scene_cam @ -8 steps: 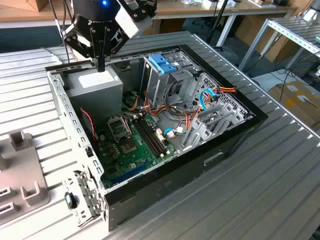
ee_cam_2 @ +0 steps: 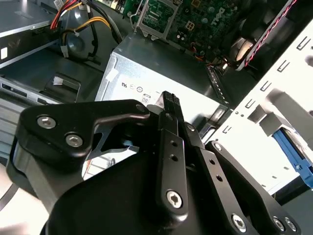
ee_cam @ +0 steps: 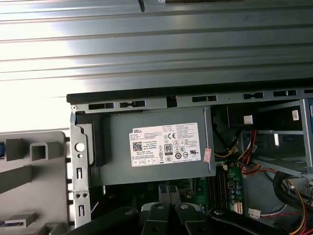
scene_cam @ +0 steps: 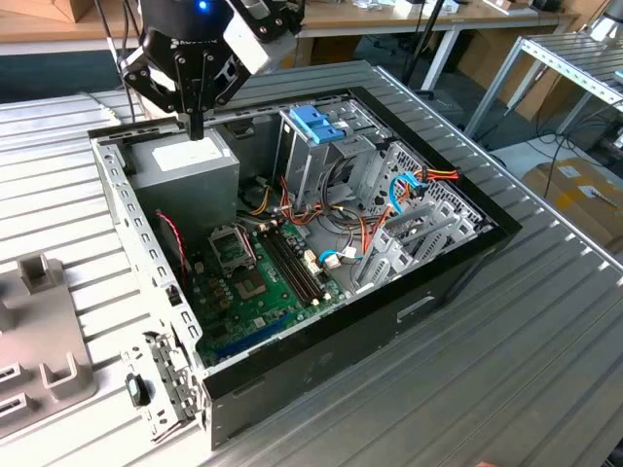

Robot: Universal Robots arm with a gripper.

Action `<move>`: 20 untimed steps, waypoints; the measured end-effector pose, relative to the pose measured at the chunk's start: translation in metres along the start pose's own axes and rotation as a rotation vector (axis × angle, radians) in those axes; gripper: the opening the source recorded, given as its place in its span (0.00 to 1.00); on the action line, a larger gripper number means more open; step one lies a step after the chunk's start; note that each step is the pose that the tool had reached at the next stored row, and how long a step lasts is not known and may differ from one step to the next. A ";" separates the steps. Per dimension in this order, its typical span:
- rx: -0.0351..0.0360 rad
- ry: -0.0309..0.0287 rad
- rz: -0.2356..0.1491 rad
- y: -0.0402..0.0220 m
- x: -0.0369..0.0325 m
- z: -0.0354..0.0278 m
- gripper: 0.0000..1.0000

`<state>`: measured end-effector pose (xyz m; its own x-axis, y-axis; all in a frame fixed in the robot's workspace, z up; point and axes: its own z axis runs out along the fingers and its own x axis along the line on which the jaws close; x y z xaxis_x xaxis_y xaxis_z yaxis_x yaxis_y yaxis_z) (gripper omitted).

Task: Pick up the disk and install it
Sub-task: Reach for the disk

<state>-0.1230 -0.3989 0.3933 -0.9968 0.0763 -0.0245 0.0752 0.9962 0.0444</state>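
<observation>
- The step in hand is judged to be the pick-up. Nothing is carried by the tool (scene_cam: pixel 196 125), so the disk is not yet taken and no installing is begun.
- For a sound pick-up, the disk is best gripped squarely across its two long sides and kept flat and level, so that it is not twisted in the grip.
- Care is called for near the chassis wall (scene_cam: pixel 117 190) and the loose cables (scene_cam: pixel 375 229). A snag or a knock there is judged the likeliest fault.
- The fingers (ee_cam_2: pixel 171 139) are seen brought together, tip against tip, with nothing between them. This is read in the exterior view and in the second wrist view.
- The tool is hung point-down inside the open computer case (scene_cam: pixel 389 311), over the power supply (scene_cam: pixel 185 170), near that unit's edge by the chassis wall.
- Whether the tips touch the power supply's lid cannot be told.
- In the first wrist view, the power supply's white label (ee_cam: pixel 165 145) is seen facing the camera, past the tool's black links.
- Where the disk lies cannot be told.
- A blue piece (ee_cam_2: pixel 293 161) is seen past the perforated wall in the second wrist view. Whether it belongs to the disk cannot be told.
- The drive cage (scene_cam: pixel 307 170) stands upright mid-case with a blue latch (scene_cam: pixel 316 125) on top. Its contents cannot be made out.
- A grey fixture (scene_cam: pixel 39 341) is set on the ribbed desk (scene_cam: pixel 506 370), beside the case at the exterior view's left.
</observation>
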 end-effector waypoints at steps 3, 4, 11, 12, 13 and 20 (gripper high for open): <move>-0.0001 0.0000 0.000 -0.0001 0.0015 0.0000 0.11; -0.0001 0.0000 0.000 -0.0001 0.0015 0.0000 0.11; 0.0000 0.0000 0.000 -0.0002 0.0029 -0.0001 0.11; 0.0000 0.0000 0.000 -0.0003 0.0038 -0.0001 0.11; 0.0000 0.0000 0.000 -0.0004 0.0046 -0.0001 0.11; -0.0001 0.0000 0.000 -0.0006 0.0080 -0.0002 0.11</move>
<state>-0.1310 -0.3989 0.3933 -0.9968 0.0762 -0.0245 0.0751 0.9962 0.0444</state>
